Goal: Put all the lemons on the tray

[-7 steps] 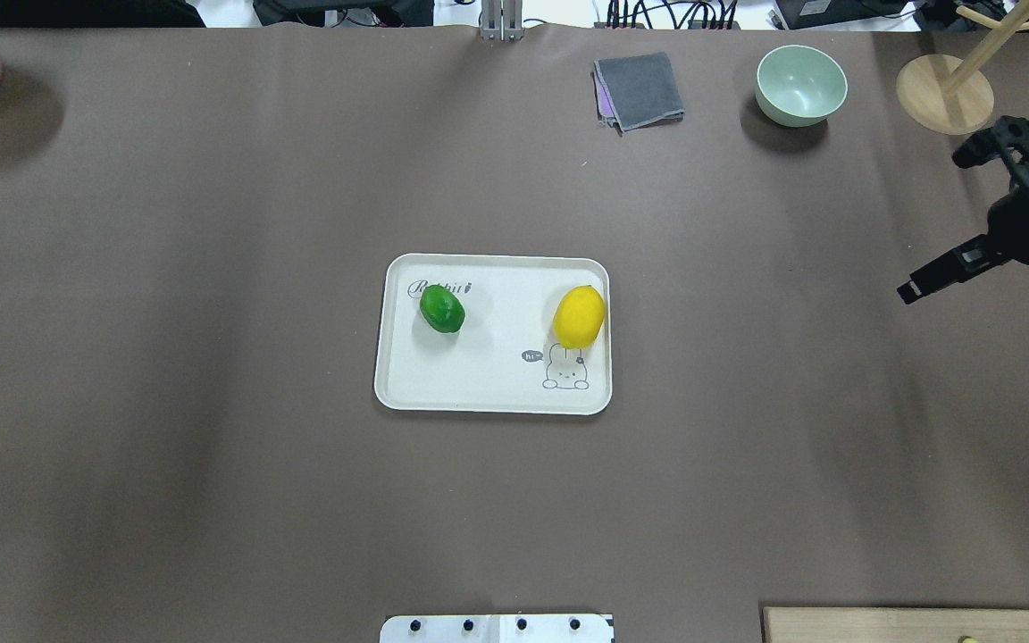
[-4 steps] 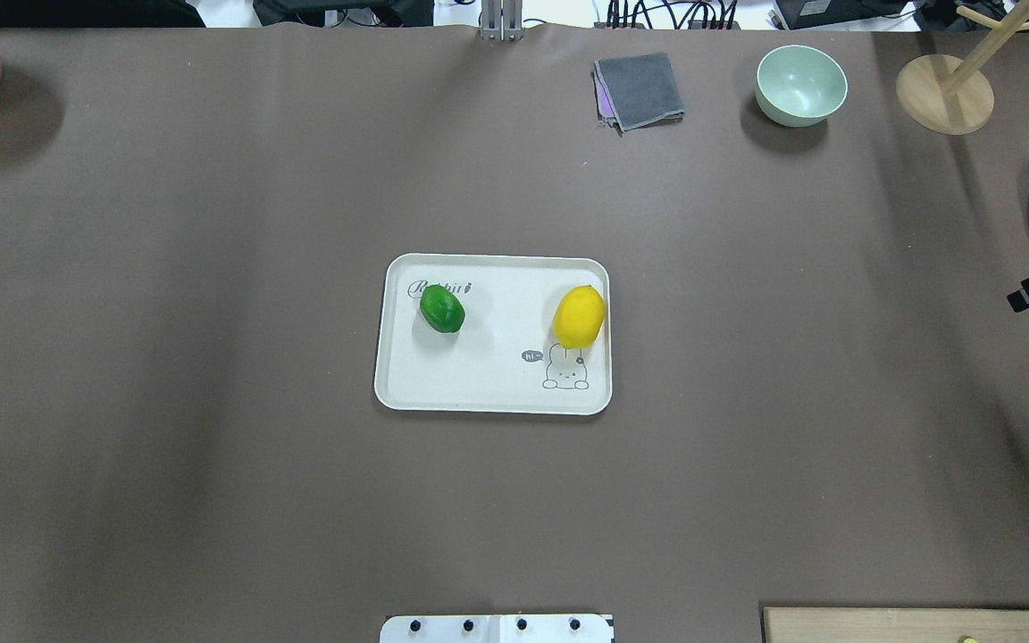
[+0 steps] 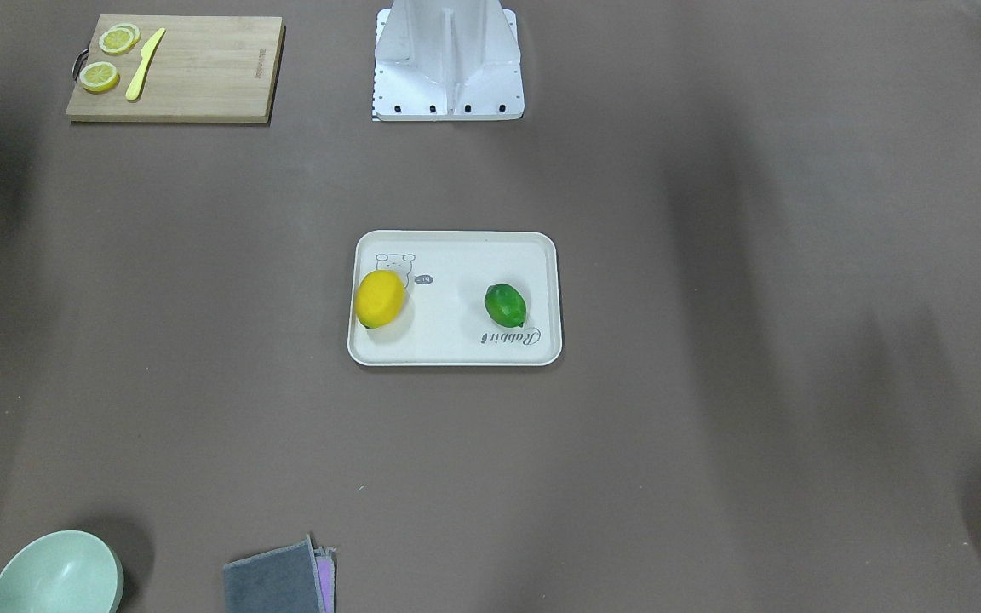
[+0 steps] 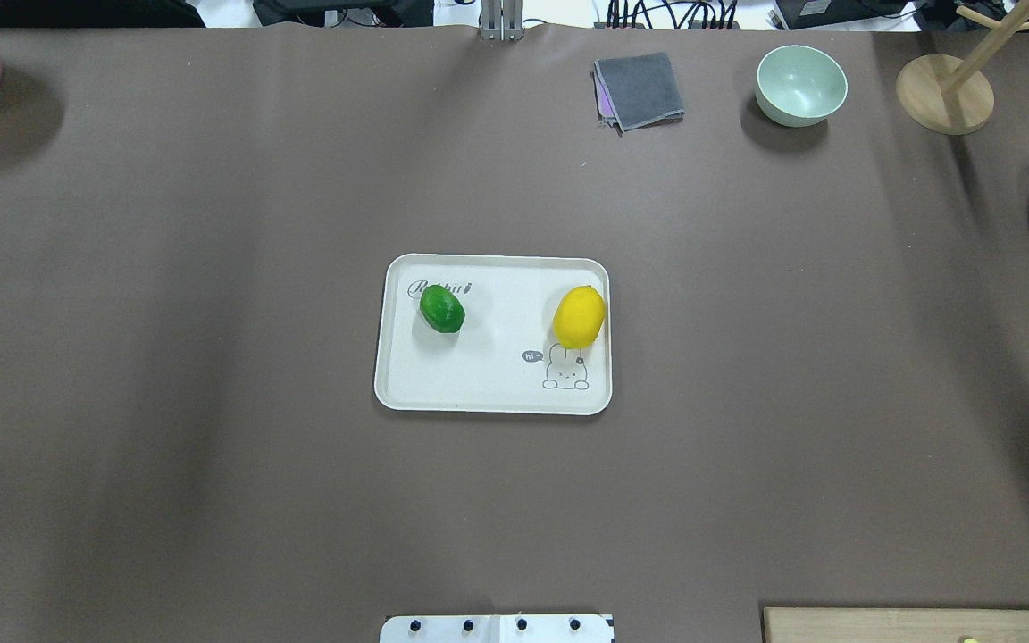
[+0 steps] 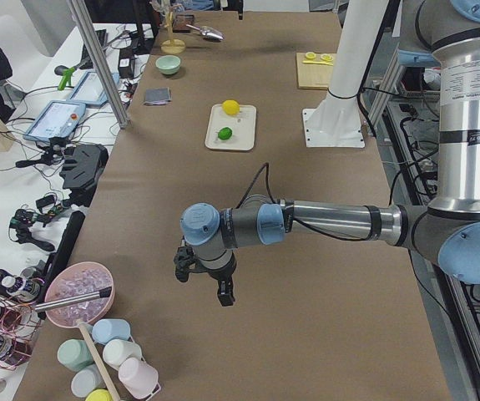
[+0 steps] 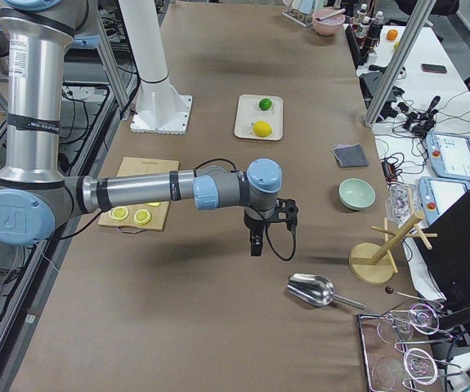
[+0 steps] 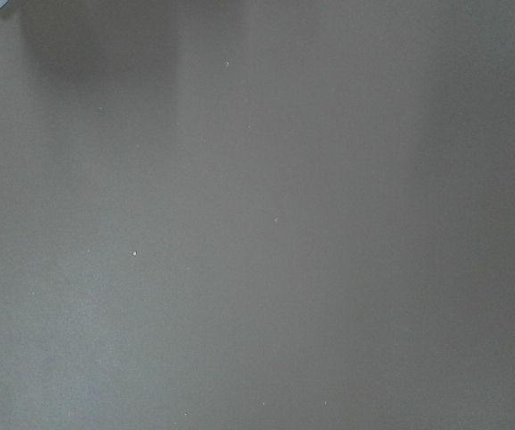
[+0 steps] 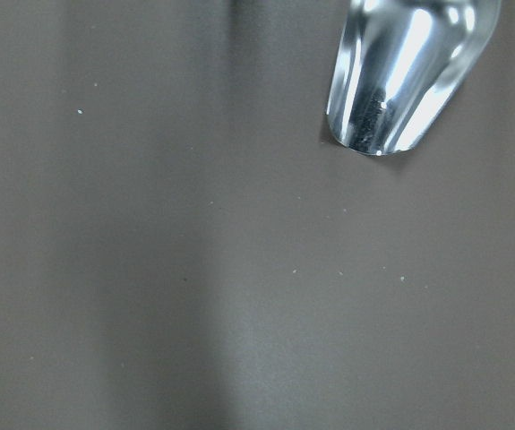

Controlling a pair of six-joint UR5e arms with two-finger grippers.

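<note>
Yellow lemon (image 4: 579, 316) lies crosswise on tray (image 4: 479, 397); green lemon (image 4: 441, 311) diagonal.

tray (image 4: 492, 393): script "Rabbit" | speech bubble "hi" beside the bear drawing (image 4: 565, 368)

Tray (image 4: 492, 397) mid-table; one lemon (image 4: 579, 316) on right half, other lemon (image 4: 441, 311) on left half, apart.
</note>
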